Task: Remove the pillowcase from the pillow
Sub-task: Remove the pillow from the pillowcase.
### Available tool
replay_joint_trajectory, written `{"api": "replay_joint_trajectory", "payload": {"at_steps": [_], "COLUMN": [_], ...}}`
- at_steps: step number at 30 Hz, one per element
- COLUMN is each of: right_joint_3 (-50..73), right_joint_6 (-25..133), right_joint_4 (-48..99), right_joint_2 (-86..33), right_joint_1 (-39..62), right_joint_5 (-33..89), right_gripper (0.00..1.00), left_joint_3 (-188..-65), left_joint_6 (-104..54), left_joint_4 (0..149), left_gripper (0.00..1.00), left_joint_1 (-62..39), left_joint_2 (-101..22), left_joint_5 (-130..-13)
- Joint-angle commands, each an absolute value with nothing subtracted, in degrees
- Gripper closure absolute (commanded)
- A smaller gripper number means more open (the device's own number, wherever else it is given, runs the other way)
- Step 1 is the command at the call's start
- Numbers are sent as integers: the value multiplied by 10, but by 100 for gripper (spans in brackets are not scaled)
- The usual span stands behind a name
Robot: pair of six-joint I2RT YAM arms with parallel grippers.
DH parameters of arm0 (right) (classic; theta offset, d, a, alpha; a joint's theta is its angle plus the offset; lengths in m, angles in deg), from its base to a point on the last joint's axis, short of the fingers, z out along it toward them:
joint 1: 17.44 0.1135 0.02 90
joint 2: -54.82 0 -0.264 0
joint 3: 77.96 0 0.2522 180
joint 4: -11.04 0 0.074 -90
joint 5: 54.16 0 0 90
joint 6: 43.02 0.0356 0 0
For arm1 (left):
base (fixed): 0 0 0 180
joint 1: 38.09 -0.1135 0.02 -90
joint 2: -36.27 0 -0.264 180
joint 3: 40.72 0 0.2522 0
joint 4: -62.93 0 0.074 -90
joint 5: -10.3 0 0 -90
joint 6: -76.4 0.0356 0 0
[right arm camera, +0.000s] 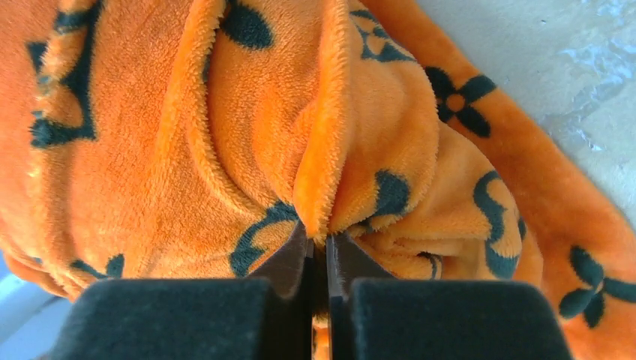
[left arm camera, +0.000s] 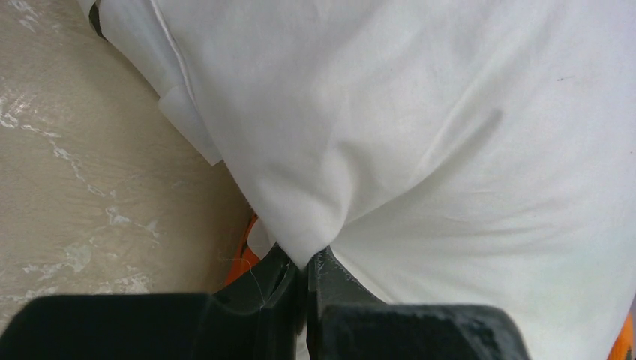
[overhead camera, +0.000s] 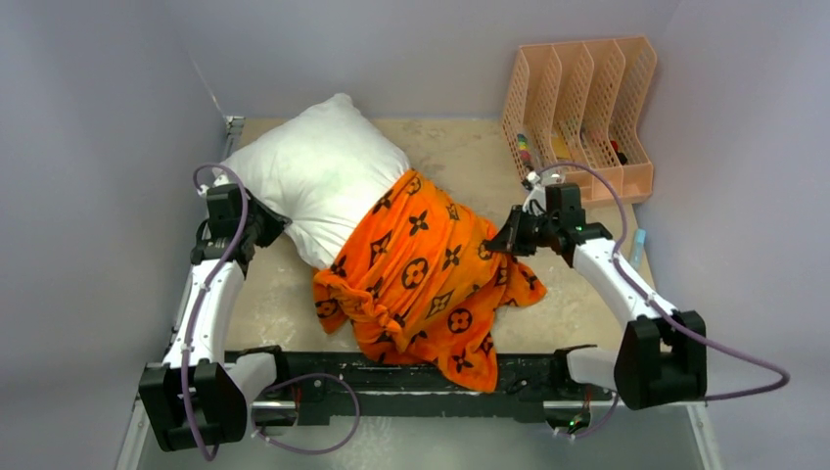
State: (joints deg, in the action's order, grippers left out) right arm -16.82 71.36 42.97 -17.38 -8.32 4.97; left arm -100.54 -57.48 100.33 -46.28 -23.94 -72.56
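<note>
The table (overhead camera: 470,162) is seen whole only from above. The pillow (overhead camera: 318,176) is laid slantwise across it, its far half bare and its near half covered by the pillowcase (overhead camera: 421,284), which is bunched toward the near edge. A peach rack (overhead camera: 587,98) is set at the far right corner. The grips are made plain only in the wrist views: the left gripper (left arm camera: 304,259) is clamped on a pinch of white pillow cloth, the right gripper (right arm camera: 319,241) on an orange plush fold.
</note>
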Motion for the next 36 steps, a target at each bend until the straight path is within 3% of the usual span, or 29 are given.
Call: {"api": "replay_joint_trajectory", "payload": {"at_steps": [1,4,10,16,18,21,22,24,27,30,31,36], "right_joint_3": [-212,-250,-228,-199,-196,-216,-215,-206,-159,-132,-135,-129], "right_joint_6": [753,774,798,862,862,816,781,760,701,721,735,744], "right_joint_4": [447,504,595,603,581,452,424,418,476,466,449,368], "right_joint_2": [-92,-6,52,85,86,62,43,1,-33,-62,-73,-148], "right_joint_1": [-119,-189,-365,-394,-403,-404,-403,-389,-308,-214,-200,-126], "right_joint_5": [90,224,268,351,322,103,-7,-108,-55,-2,-3,-24], "right_gripper": [100,100,100,100,100,98,77,49,29,23,21,14], "left_joint_3": [-1024,-1029,-1054,-1061,-1059,-1051,-1047,-1046,-1041,-1069,-1087,-1168], "left_joint_6": [-575,-580,-578,-568,-565,-560,-558,-544,-530,-497,-483,-460], "left_joint_4": [1000,1005,1015,1022,1023,999,985,969,946,994,1022,1118], "left_gripper": [100,100,100,100,100,100,100,100,100,59,52,34], "left_joint_1": [-474,-490,-541,-577,-589,-590,-590,-590,-590,-583,-580,-575], "left_joint_2": [-238,-240,-261,-268,-266,-256,-255,-260,-250,-218,-212,-181], "left_joint_5": [-790,-795,-800,-782,-766,-707,-678,-613,-541,-561,-576,-636]}}
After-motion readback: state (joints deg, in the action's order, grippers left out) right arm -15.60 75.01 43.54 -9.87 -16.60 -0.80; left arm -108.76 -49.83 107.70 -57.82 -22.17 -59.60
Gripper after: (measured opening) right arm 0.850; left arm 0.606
